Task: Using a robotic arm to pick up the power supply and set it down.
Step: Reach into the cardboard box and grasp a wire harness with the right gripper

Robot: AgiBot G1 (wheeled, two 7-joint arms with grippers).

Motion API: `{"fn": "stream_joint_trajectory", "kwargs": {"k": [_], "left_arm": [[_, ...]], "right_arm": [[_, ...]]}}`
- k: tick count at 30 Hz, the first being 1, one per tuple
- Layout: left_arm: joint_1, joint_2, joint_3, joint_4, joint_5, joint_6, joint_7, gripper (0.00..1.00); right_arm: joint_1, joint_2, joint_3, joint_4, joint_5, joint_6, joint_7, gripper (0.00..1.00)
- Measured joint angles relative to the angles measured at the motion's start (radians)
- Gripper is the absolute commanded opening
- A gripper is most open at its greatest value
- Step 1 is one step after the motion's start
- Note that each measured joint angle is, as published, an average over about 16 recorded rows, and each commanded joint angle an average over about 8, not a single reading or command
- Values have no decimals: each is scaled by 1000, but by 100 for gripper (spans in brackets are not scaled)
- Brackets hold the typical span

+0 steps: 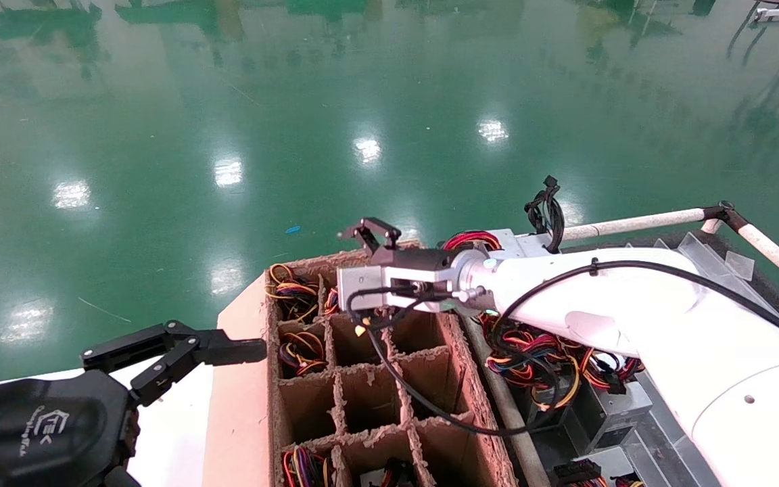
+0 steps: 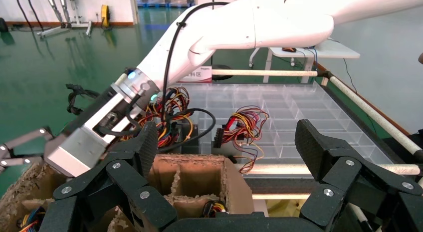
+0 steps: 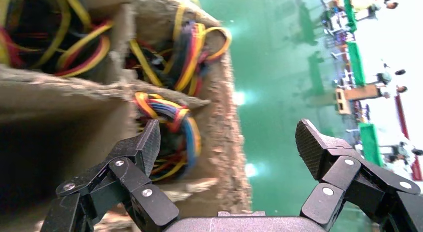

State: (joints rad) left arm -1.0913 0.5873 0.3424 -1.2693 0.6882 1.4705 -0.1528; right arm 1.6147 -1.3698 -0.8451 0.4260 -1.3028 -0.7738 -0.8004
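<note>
**Open right gripper above the far edge of the box**

The right gripper (image 1: 370, 233), black with slim jointed fingers, is spread wide and holds nothing. It hangs over the far rim of the brown cardboard box with a grid of cells (image 1: 362, 385). In the right wrist view one finger (image 3: 144, 149) is over a far cell full of coloured wires (image 3: 172, 134), and the other finger is out past the rim, over the shiny green floor (image 1: 295, 122). There is lots of open room beyond that edge.

The white glossy arm (image 1: 633, 304) reaches in from the right, across a pile of small grey metal power supply boxes (image 1: 606, 406) with red, yellow, orange and black wires (image 1: 531, 355). They sit in a tray just right of the cardboard box. Which way their long sides point is hard to tell, because the arm and wires cover them.

Some cells in the middle of the box are bare.

The left gripper (image 1: 173, 352) is also spread, parked near the box's left side.
</note>
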Motion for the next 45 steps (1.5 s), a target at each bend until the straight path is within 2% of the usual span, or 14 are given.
{"fn": "stream_joint_trajectory", "kwargs": {"k": [14,33,45], "left_arm": [[0,0,0,0,0,0,0,100],[0,0,1,0,0,0,0,100],[0,0,1,0,0,0,0,100]], "right_arm": [[0,0,-145,10,104,87,-7,0],[20,0,-326,33,200,154,25,0],[48,2,-396,27,263,173,56,0]]}}
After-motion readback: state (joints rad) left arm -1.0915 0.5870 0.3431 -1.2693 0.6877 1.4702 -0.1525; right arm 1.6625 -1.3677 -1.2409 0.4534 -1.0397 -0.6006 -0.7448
